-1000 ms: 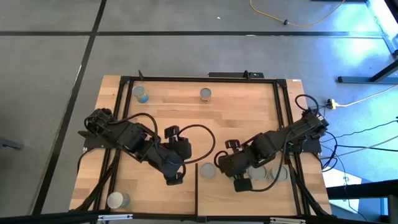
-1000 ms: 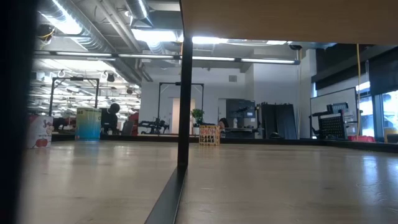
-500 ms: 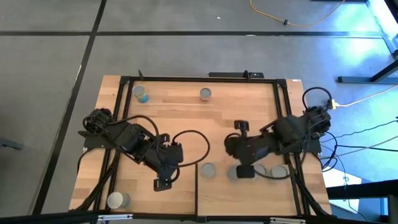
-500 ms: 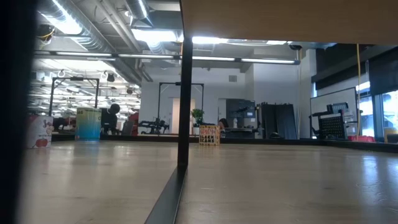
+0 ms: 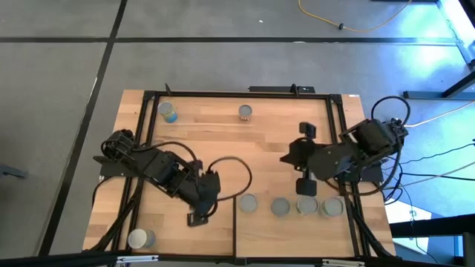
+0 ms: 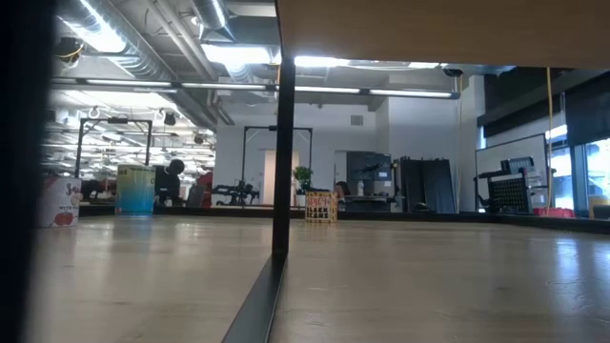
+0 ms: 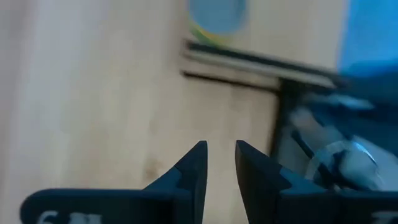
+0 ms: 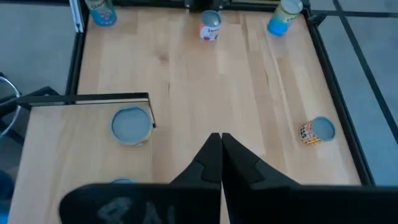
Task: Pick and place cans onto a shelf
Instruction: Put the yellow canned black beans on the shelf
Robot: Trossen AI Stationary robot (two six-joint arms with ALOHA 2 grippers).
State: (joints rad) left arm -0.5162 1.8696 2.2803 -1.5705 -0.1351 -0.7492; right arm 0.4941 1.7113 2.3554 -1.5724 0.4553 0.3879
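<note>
The pale shelf [image 5: 293, 236] fills the table's near right part. Several cans stand in a row along its far edge, from a yellow-rimmed one [image 5: 248, 202] by the left corner to one at the right [image 5: 332, 206]. More cans stand on the tabletop: far left [image 5: 169, 112], far middle [image 5: 246, 112] and near left [image 5: 139, 238]. My left gripper [image 5: 211, 203] hangs just left of the shelf's corner, tipped steeply down. Its fingers [image 7: 219, 149] are narrowly open, with nothing between them. My right gripper [image 5: 288, 157] is shut [image 8: 219, 138], raised above the table beyond the shelf's far edge.
Black frame rails [image 5: 148, 96] run round the tabletop. A cable loop [image 5: 239, 169] hangs from the left arm. A red-and-white can [image 8: 211, 28] stands toward the left edge. In the low view the shelf [image 6: 438, 29] is overhead on a dark post [image 6: 281, 143]. Bare planks [image 5: 245, 152] lie between the arms.
My right gripper has risen from the row of cans on the shelf and drawn back toward the far and right edges. The second can from the left, covered a second ago, now shows standing. My left hand has rolled about in place beside the shelf's corner.
</note>
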